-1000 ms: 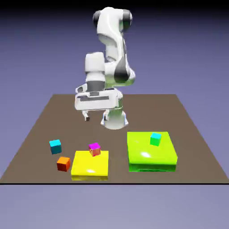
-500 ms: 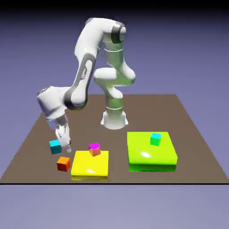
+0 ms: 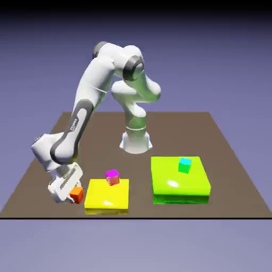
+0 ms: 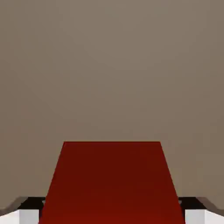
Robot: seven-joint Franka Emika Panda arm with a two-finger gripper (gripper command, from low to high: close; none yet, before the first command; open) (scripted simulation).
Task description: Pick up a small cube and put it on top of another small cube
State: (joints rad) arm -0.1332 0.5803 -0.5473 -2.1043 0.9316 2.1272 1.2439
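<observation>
Fingers [image 4: 29, 214] apart approx. cube width, one each side of red-orange cube [image 3: 76, 195]; can't tell if clamped.

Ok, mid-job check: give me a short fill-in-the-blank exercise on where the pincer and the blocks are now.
In the exterior view, the cube at the pincer is coloured ____. The small cube with a cyan top rests on the wide slab coloured ____. The other wide slab, nearer the exterior view's left, is coloured ____.

Missing words: orange; green; yellow.
</observation>
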